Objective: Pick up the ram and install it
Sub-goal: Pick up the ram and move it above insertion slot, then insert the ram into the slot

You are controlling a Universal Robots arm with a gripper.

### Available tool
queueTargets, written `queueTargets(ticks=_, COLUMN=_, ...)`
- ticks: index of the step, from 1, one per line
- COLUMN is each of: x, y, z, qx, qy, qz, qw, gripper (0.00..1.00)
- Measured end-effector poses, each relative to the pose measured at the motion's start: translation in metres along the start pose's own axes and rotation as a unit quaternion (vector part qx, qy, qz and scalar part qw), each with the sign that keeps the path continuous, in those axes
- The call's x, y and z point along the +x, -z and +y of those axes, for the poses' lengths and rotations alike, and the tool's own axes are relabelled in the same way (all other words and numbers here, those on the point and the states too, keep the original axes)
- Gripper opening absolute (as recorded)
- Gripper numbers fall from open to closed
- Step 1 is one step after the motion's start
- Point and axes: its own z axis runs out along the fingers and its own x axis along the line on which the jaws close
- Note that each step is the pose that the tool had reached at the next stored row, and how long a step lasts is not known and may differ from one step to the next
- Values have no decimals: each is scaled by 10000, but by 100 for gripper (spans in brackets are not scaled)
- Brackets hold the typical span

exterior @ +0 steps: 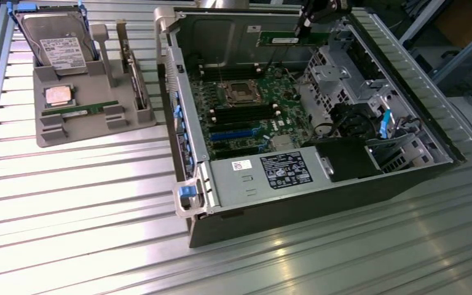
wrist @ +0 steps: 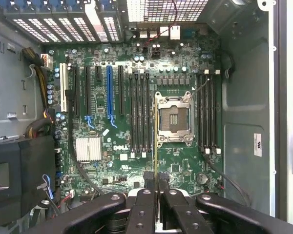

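Note:
The ram (exterior: 287,40), a slim green stick, hangs level over the far end of the open computer case (exterior: 400,110), above the motherboard (exterior: 248,107). My gripper (exterior: 308,26) comes down from the top of the exterior view and is shut on it. In the wrist view the black fingers (wrist: 141,209) clamp the ram (wrist: 156,165), seen edge-on as a thin line beside the processor socket (wrist: 174,119). Black memory slots (wrist: 140,112) lie on one side of the socket, and more memory slots (wrist: 208,112) on the other. A second, similar stick (exterior: 80,112) rests on the grey holder (exterior: 56,132).
The grey holder, at the exterior view's left, also carries a hard drive (exterior: 56,43), a square silver processor chip (exterior: 58,95) and an upright card (exterior: 135,80). Inside the case are a power supply (exterior: 273,172), drive cages (exterior: 343,67) and cables (exterior: 334,120).

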Motion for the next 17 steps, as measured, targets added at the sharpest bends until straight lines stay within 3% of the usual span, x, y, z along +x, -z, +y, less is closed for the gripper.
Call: queueTargets(ticks=17, x=9, y=-71, z=15, qx=0, qy=1, qz=0, qw=10000, gripper=13)
